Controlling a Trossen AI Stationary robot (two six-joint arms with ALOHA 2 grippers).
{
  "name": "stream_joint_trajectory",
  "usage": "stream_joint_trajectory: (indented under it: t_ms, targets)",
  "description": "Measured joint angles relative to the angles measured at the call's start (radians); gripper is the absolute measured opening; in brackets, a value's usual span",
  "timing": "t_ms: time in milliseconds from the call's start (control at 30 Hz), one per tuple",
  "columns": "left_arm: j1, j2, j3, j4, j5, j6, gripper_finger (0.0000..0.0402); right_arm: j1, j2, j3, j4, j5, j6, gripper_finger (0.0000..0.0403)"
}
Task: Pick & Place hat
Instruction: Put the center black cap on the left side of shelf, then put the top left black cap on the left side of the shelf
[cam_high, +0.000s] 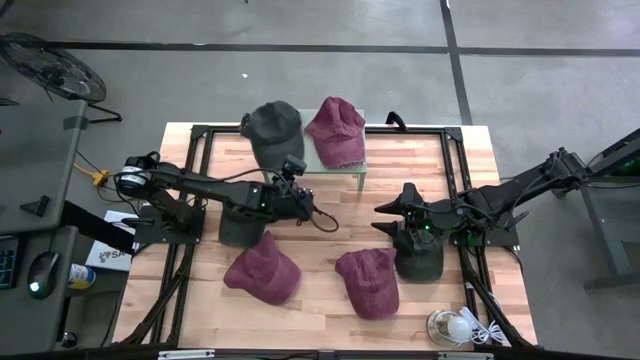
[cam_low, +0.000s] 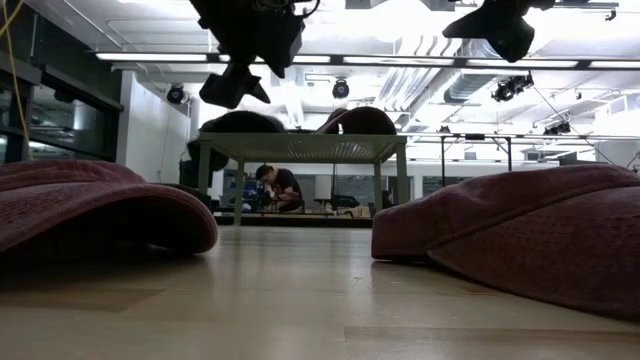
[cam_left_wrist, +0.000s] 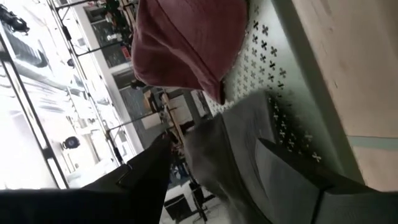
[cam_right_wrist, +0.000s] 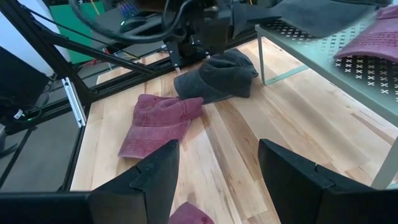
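Left claw (cam_high: 297, 172) parted, empty, beside the grey hat (cam_high: 272, 127) on the shelf (cam_high: 345, 170)

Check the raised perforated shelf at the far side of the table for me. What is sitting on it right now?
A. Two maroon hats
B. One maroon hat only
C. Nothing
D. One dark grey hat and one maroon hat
D: the high view shows a dark grey hat and a maroon hat lying side by side on the shelf, grey one toward the left arm's side.
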Motion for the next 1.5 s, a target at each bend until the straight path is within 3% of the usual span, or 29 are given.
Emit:
stream_joint_trajectory:
  t_ms: [333,467,567,733,933,1067,1200,1500]
  targets:
    - [0.016,0.0,0.0,0.007,-0.022,-0.001,0.0227,0.0,0.0,0.0,0.0,-0.001,0.001,0.0211]
    - [0.017,-0.008,0.0,-0.007,-0.147,0.007,0.0227,0.0,0.0,0.0,0.0,-0.003,0.001,0.0211]
    - [0.017,-0.046,-0.001,-0.058,-0.166,-0.063,0.0227,0.0,0.0,0.0,0.0,-0.009,0.009,0.0211]
    - [0.051,-0.164,-0.001,-0.203,-0.026,-0.368,0.0227,0.0,0.0,0.0,-0.001,-0.01,0.018,0.0211]
    - [0.18,-0.317,-0.001,-0.369,0.095,-0.72,0.0227,0.0,0.0,0.0,-0.001,-0.005,0.02,0.0211]
    - [0.329,-0.382,0.0,-0.404,0.316,-0.86,0.0227,0.0,0.0,0.0,0.0,0.003,0.019,0.0211]
    - [0.49,-0.382,-0.001,-0.445,0.503,-0.89,0.0227,0.0,0.0,0.0,0.0,0.003,0.02,0.0211]
    - [0.761,-0.291,-0.081,-0.414,0.743,-0.826,0.0228,0.0,0.0,0.0,0.0,0.002,0.02,0.0211]
